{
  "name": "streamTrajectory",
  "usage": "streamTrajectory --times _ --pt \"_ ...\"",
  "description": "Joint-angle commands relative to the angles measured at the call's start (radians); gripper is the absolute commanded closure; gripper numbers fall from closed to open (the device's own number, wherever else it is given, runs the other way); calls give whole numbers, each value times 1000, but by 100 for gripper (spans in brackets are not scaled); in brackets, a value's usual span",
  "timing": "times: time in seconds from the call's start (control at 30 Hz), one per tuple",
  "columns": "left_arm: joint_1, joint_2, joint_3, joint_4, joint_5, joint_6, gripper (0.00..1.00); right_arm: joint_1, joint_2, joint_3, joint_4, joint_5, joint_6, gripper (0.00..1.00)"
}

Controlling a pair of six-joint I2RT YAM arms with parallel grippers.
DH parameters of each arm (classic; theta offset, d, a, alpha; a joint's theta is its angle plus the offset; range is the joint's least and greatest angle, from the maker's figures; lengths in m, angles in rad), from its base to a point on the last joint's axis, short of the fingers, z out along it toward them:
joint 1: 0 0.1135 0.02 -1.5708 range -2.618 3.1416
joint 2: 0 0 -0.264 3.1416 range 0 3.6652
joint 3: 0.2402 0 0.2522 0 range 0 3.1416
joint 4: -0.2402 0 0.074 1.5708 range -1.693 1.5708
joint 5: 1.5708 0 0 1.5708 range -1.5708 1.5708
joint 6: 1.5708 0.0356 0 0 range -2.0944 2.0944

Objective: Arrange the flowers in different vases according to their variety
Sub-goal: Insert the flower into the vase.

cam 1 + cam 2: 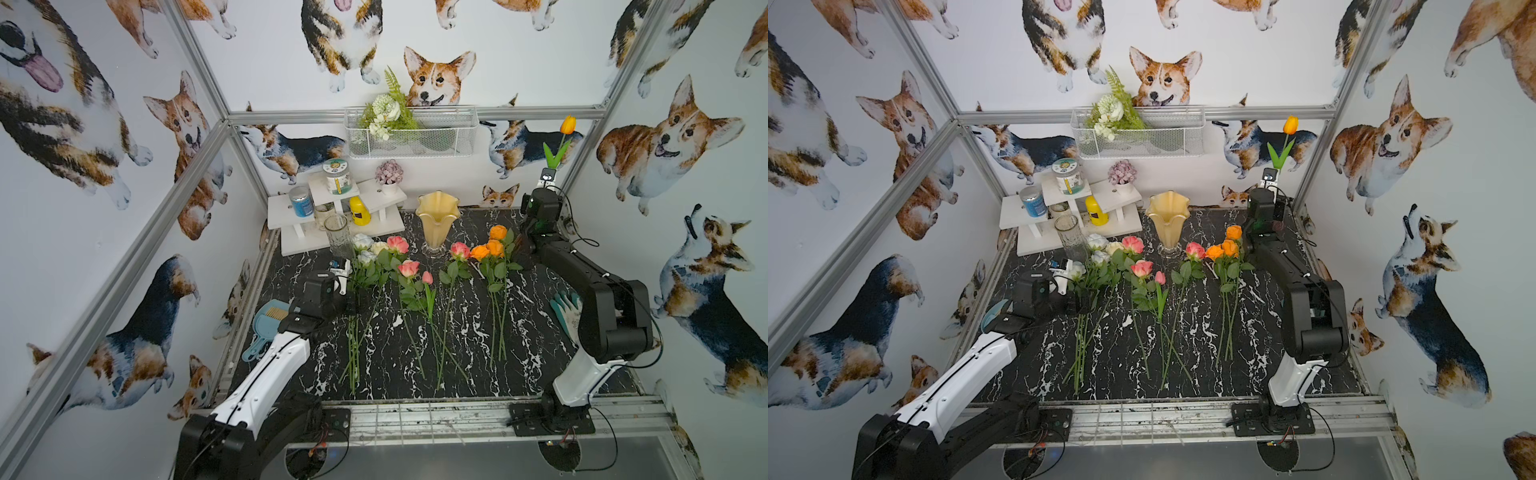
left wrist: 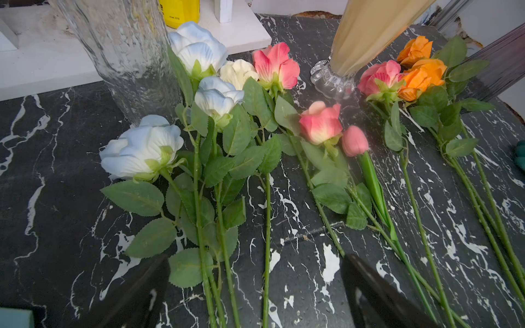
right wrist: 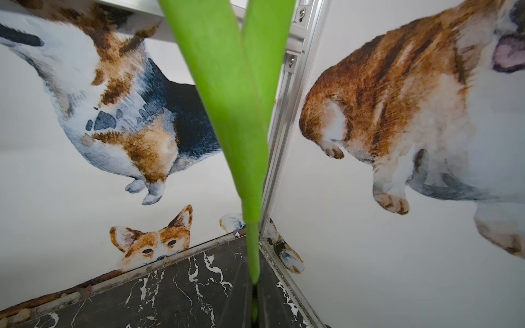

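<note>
Flowers [image 1: 409, 269] lie flat on the black table [image 1: 540, 345]. Their heads point to the back wall and their stems point to the front. White flowers [image 1: 365, 249] are on the left side, just beside the clear vase [image 1: 337, 237]. Pink flowers [image 1: 460, 250] are in the middle, near the foot of the yellow vase [image 1: 437, 220]. A small pink tulip [image 1: 427, 277] lies among them. Orange flowers [image 1: 490, 248] are on the right side, next to the dark purple vase [image 2: 502, 68], which shows best in the left wrist view. All three vases stand up straight.

The left gripper [image 2: 255, 259] is low over the table, with its two fingers [image 2: 147, 284] spread wide apart. Green stems of the white flowers run between them. It holds nothing. I cannot tell if the fingers touch the table.

The right gripper [image 1: 548, 178] is up high in the back right corner. It is squeezed tight on the stem of an orange tulip [image 1: 568, 124]. That tulip stands straight up above it, and its green leaves [image 3: 235, 113] fill the middle of the right wrist view.

A pair of gloves [image 1: 567, 309] lies on the table by the right arm.
</note>
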Motion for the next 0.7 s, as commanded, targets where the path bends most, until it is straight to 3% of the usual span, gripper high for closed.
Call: streamTrajectory --times 0.0,0.07,0.13,0.17,0.43,0.67 --pt "1 0 0 13 -7 -8 0 0 -4 5 14 -9 27 67" --pt "1 3 2 15 -8 -6 0 3 -24 -9 -7 -23 47 25" --pt "1 0 4 10 -22 -1 0 9 -42 -28 -17 -8 52 4" --pt "1 2 5 8 -27 1 0 11 -56 -39 -22 -1 58 0" --pt "1 9 10 -13 -49 -8 0 16 -180 -133 -115 -26 142 0" --pt "1 30 27 -108 -99 -52 1 49 -311 -155 -334 -109 262 0"
